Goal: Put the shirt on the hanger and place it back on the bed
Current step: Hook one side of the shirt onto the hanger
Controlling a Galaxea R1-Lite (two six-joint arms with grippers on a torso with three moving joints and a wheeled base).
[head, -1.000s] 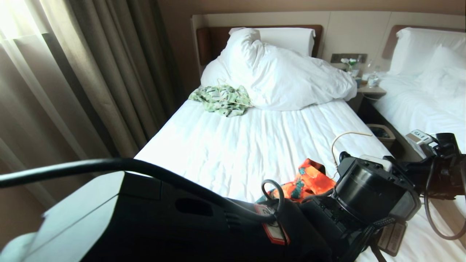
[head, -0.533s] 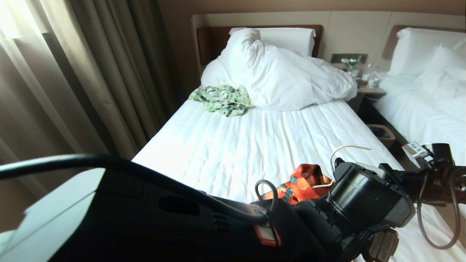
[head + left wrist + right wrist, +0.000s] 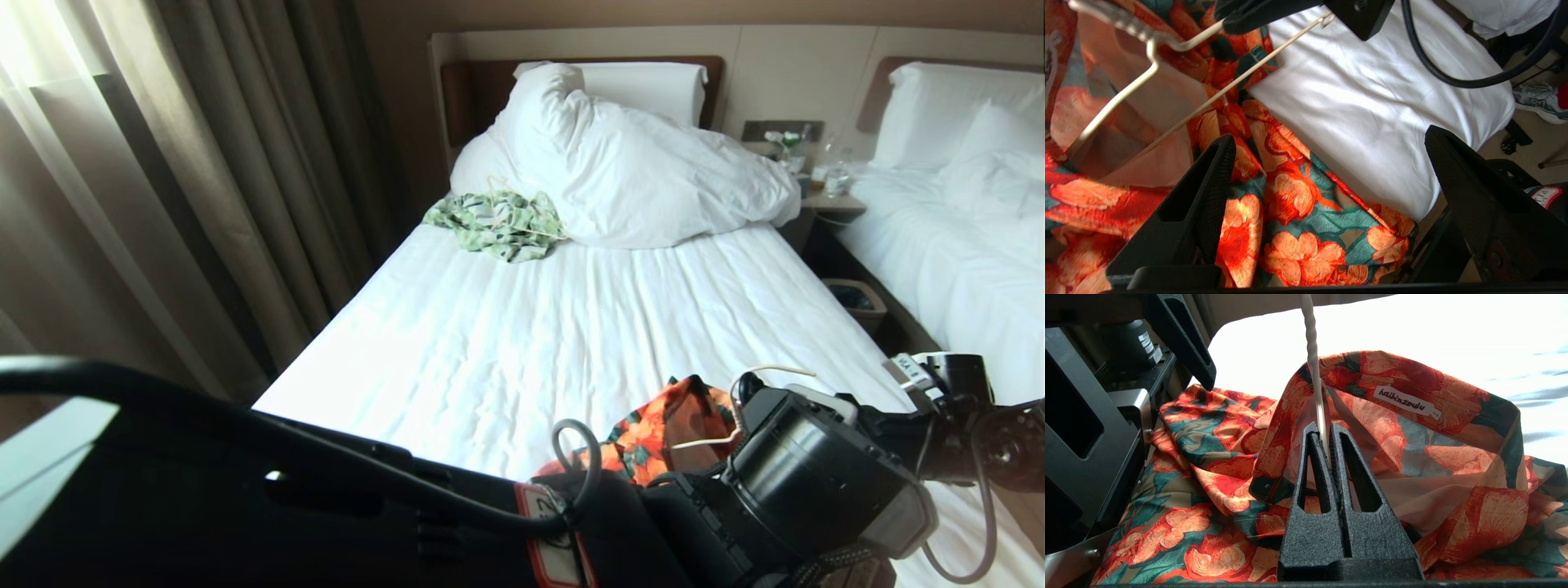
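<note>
At the near edge of the bed (image 3: 506, 343), the limp, light shirt (image 3: 1216, 473) lies bunched under the wide-open left gripper (image 3: 1327, 204), while the right gripper (image 3: 1323, 447) pinches the thin, springy hanger (image 3: 1312, 355), probably best held at its neck.

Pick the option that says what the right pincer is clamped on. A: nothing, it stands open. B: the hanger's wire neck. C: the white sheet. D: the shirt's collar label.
B: in the right wrist view the right pincer is pressed shut on the thin cream wire of the hanger, which rises out of the shirt collar.
</note>
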